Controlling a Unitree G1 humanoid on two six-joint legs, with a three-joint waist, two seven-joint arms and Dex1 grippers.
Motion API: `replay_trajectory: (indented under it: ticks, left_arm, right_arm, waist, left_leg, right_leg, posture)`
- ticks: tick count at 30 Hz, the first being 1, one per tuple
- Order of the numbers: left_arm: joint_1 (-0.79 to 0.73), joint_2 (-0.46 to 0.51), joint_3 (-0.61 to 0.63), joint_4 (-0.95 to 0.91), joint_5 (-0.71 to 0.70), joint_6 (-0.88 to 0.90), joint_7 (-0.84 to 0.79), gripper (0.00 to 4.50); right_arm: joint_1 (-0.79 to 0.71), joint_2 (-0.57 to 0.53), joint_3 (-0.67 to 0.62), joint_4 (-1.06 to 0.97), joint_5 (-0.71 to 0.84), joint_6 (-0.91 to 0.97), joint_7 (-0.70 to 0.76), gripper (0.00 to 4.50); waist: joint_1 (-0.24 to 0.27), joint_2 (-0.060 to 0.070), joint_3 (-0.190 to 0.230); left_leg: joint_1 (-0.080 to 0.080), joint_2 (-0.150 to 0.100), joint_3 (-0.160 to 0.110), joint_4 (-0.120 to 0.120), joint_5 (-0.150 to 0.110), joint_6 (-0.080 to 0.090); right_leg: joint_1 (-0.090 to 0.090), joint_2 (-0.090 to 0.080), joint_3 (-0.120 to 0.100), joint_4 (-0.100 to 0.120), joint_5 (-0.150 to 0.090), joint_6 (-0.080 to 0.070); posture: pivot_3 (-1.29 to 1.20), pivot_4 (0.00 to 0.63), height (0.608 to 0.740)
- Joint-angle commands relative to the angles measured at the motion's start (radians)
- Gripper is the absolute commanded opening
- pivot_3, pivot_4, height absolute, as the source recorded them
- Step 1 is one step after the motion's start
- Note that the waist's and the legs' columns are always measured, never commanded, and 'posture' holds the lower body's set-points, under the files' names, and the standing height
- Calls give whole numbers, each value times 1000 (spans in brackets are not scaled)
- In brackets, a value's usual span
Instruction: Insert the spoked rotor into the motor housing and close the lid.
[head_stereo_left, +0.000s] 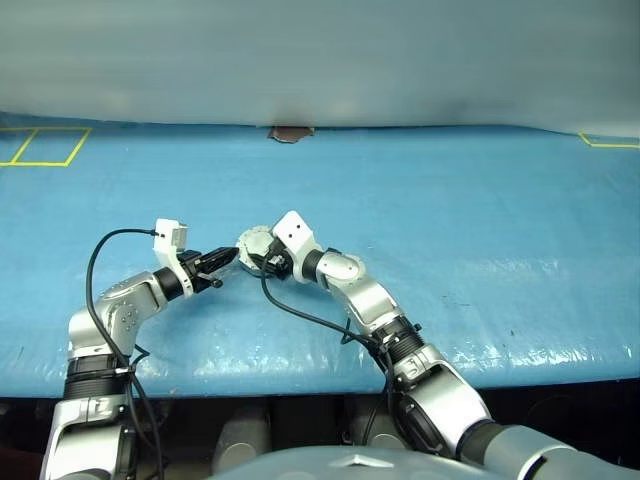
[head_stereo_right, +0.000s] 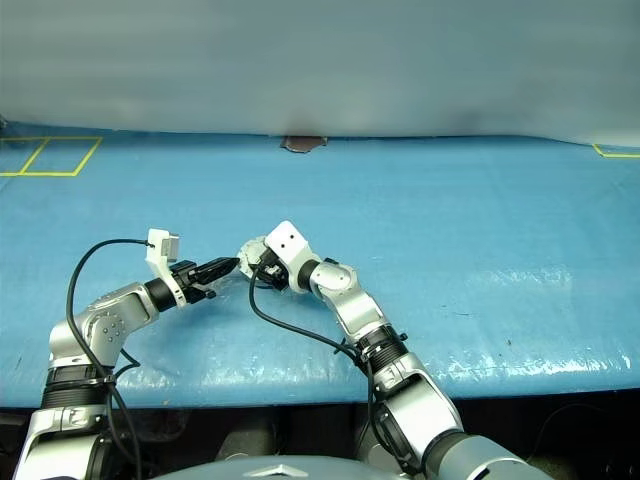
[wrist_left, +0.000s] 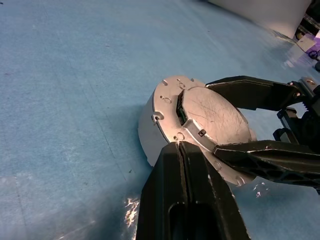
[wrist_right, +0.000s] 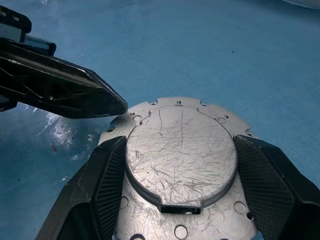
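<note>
presently one motor housing (wrist_right: 180, 165) is in view, a short silver cylinder resting on the blue table (head_stereo_left: 480, 220) between the two fingers of the right gripper (head_stereo_left: 262, 258). those fingers stand wide apart, one pad on each side of the raised round boss on the housing's flat face, and they clamp it there. the housing lies about flat: its short axis is close to upright, across the right gripper's own pointing direction, and the scratched flat face with its ring of small holes looks up. the curved side wall faces sideways. a small rectangular notch sits at the boss edge nearest the right wrist.

one left gripper (head_stereo_left: 218, 262) is present, its two black fingers pressed together with nothing between them. its tip (wrist_right: 112, 105) sits at the scalloped rim of the housing's face, just beside the right gripper's near finger (wrist_right: 102, 185); contact between tip and rim appears made, though a hair's gap cannot be excluded.

count: one housing, two grippers, one table. windings side of the housing is turned away and cannot be inspected.
</note>
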Motion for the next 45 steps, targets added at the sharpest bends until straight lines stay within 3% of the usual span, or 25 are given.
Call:
replay_trajectory:
  ticks: [1, 18, 24, 28, 34, 40, 45]
  left_arm:
    - [-34, 1, 12, 16, -23, 7, -22, 19]
    - [-14, 9, -36, 80, 48, -17, -6, 19]
    - [-11, -9, -47, 73, 56, -23, 10, 19]
    - [-12, -17, -46, 75, 56, -27, 13, 0]
    - [-13, -39, -45, 69, 41, -22, 12, 0]
    - [-12, -61, -37, 61, 33, -27, 14, 0]
    - [-14, -73, -39, 62, 34, -37, 8, 0]
  right_arm:
    - [29, -15, 13, 65, -35, 45, -17, 3041]
    - [41, -20, 6, 51, -33, 46, -32, 3041]
    - [53, -28, 1, 15, 7, 40, 40, 3041]
    - [63, -38, -7, -16, 10, 58, 44, 4372]
    - [116, -65, -35, -209, 56, 91, 71, 4440]
    - [205, -43, -141, -508, 231, 250, 58, 4440]
    - [245, 30, -351, -546, 417, 477, -72, 4440]
  waist:
    - [-2, 0, 0]
    - [-2, 0, 0]
    - [3, 0, 0]
    - [5, 0, 0]
    - [13, 0, 0]
    - [22, 1, 4]
    - [32, 1, 4]
  left_leg:
    - [0, 0, 0, 0, 0, 0]
    - [0, 0, 0, 0, 0, 0]
    - [0, 0, 0, 0, 0, 0]
    - [0, -3, 0, -1, 0, -1]
    - [-1, -4, 0, 0, 0, -1]
    - [-6, -5, -1, -1, 0, -1]
    - [-7, -5, -3, 0, 0, -1]
  right_leg:
    - [0, 0, 0, 0, 0, 0]
    - [0, 0, 0, 0, 0, 0]
    - [0, -1, 0, -1, 0, 0]
    - [1, -3, 0, -2, -1, 2]
    - [1, -4, 0, -2, -1, 2]
    - [-2, -5, -1, -2, -2, 3]
    - [-2, -5, -2, -3, -2, 3]
  posture:
    - [0, 150, 740]
    - [0, 150, 740]
    - [0, 150, 740]
    - [0, 150, 740]
    - [0, 150, 740]
    - [0, 150, 740]
    - [0, 150, 740]
